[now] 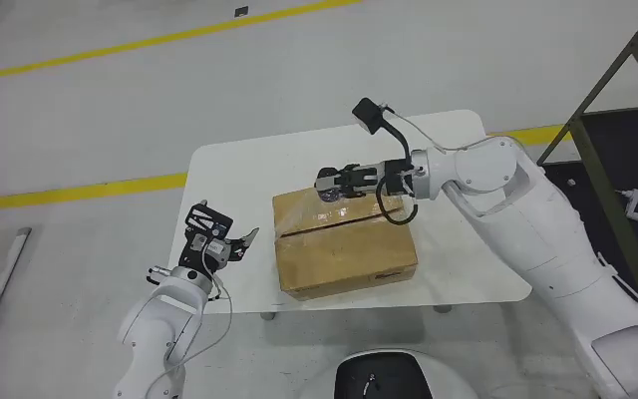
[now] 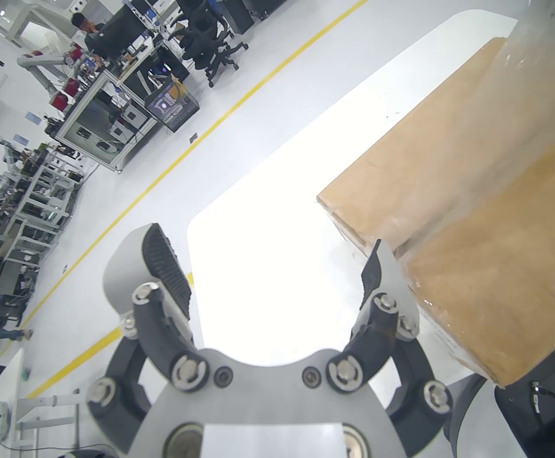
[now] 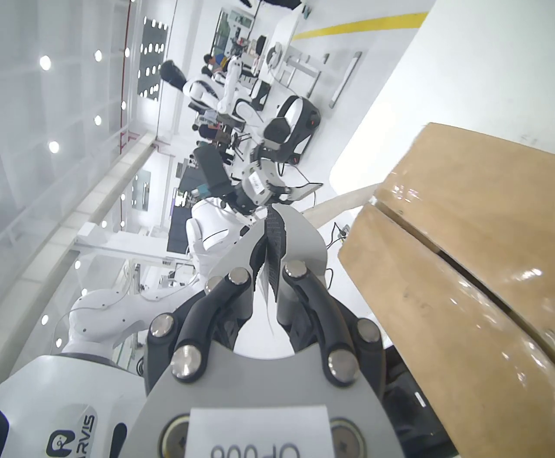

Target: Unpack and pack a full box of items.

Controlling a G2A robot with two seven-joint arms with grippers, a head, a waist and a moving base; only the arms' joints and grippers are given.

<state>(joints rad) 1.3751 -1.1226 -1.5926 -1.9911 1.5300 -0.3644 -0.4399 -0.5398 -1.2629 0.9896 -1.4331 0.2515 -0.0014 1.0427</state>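
Observation:
A brown cardboard box [image 1: 344, 239] sits in the middle of the white table [image 1: 449, 140], flaps down, with a seam [image 3: 442, 256] along its glossy top. My right gripper [image 1: 323, 183] hovers at the box's far left top edge; in the right wrist view its fingers [image 3: 277, 243] are pressed together. A hazy strip of clear tape [image 2: 527, 39] rises from the box [image 2: 455, 182] toward it. My left gripper [image 1: 242, 242] stands open just left of the box, well above the table, with nothing between its pads [image 2: 167, 260]. It also appears farther off as the left gripper [image 3: 264, 186].
Bare table lies left of the box [image 2: 260, 243] and behind it. A dark metal rack [image 1: 598, 130] stands off the table's right side. Yellow lines [image 1: 90, 190] cross the floor.

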